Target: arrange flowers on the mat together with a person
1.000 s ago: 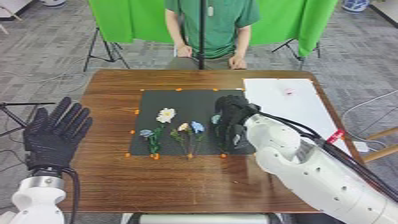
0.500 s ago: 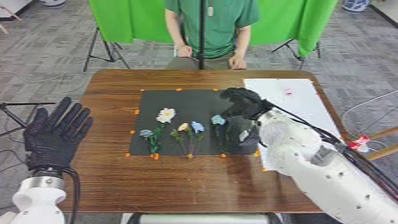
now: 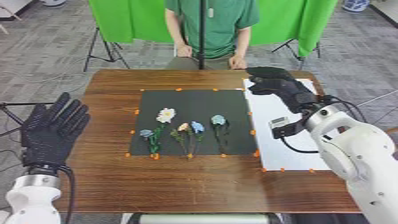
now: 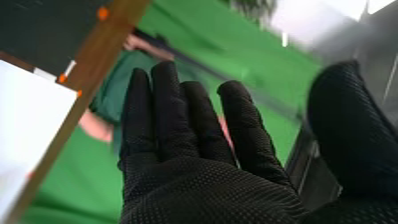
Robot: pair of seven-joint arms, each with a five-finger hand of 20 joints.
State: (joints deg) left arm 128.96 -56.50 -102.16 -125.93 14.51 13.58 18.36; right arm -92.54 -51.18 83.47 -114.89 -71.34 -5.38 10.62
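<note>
Dark mat (image 3: 191,102): blooms toward far side, stems toward near edge. White flower (image 3: 166,115) at left, long axis slanting, bloom end rightward; light-blue flower (image 3: 218,119) at right, long axis nearly fore-and-aft. Above far end of white sheet (image 3: 289,157): right hand (image 3: 277,84), empty, fingers extended, thumb spread. Beyond left edge of table (image 3: 178,185): left hand (image 3: 53,132), fingers straight, empty.

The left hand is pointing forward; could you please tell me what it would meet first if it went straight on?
The left hand would probably pass along the left side of the table and meet the black stand first, though depth is unclear and it might miss.
</note>
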